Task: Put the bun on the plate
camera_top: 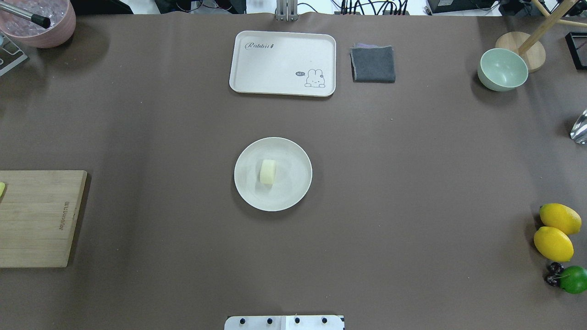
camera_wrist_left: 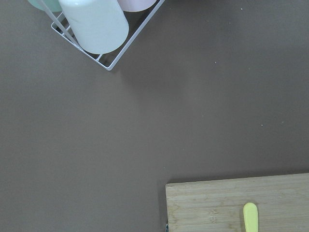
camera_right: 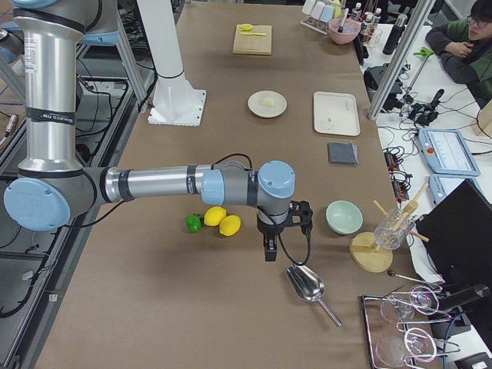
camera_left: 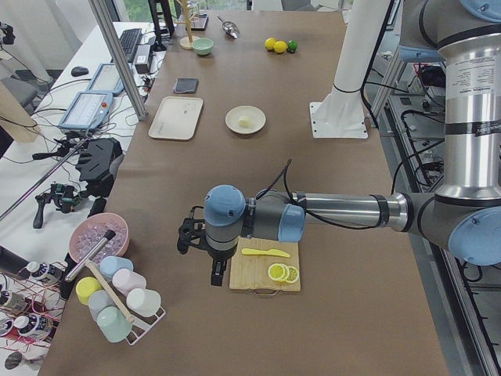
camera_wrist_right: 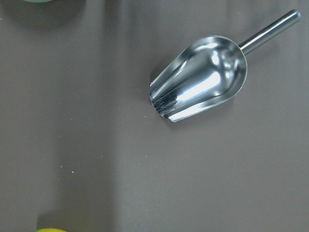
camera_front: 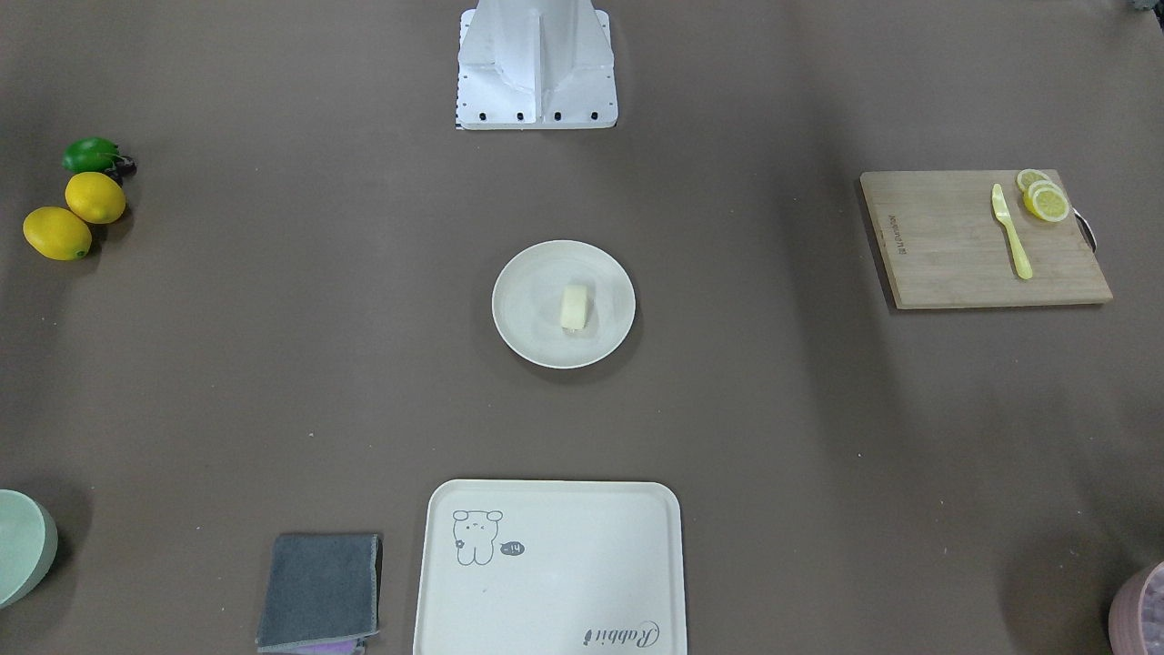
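Overhead exterior showed the bun (camera_top: pixel 268 172) lying on the plate (camera_top: pixel 294 184); whether the left pincer (camera_left: pixel 217 272) or right pincer (camera_right: pixel 270 250) was apart or together could not be told.

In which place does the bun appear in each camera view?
Exterior front-facing: bun at centre, on plate.
Overhead exterior: bun at centre.
Exterior left: bun upper centre.
Exterior right: bun upper centre.
Left wrist-mounted: absent.
Right wrist-mounted: absent.
Shared landmark: the plate beneath it.

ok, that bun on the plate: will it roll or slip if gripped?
Probably won't roll: the bun sits blocky on the plate. Small and matte, so likely light and not slippery. Softness can't be told.
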Tool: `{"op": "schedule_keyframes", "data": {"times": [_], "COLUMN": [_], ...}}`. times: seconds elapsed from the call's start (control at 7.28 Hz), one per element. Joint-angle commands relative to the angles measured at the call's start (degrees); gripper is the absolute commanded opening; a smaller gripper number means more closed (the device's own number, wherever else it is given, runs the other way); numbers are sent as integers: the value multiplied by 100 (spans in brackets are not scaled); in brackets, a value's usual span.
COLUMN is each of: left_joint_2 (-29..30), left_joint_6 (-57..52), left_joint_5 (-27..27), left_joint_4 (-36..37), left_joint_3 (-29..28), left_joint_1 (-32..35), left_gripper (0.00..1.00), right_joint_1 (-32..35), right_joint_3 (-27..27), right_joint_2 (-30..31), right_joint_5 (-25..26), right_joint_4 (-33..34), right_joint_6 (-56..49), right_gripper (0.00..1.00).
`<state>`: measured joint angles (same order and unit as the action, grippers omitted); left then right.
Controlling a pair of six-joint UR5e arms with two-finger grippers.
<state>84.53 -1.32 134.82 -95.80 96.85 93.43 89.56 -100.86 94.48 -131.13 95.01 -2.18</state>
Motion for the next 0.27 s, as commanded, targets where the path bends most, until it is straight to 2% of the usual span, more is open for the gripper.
{"op": "schedule_keyframes", "data": {"times": [0.0,0.14], "left_joint_2": [2,2], "left_joint_6": [-9,-9], "left_joint_5": [0,0], "left_joint_4": [0,0], "left_joint_3": [10,10], "left_joint_1": [0,0], "left_gripper": [98,98], "right_joint_1": [0,0], "right_joint_3": [31,31], "right_joint_2": [0,0], "right_joint_5": [0,0], "right_joint_4": [0,0], "right_joint_6": [7,7], "right_gripper": [100,100]}}
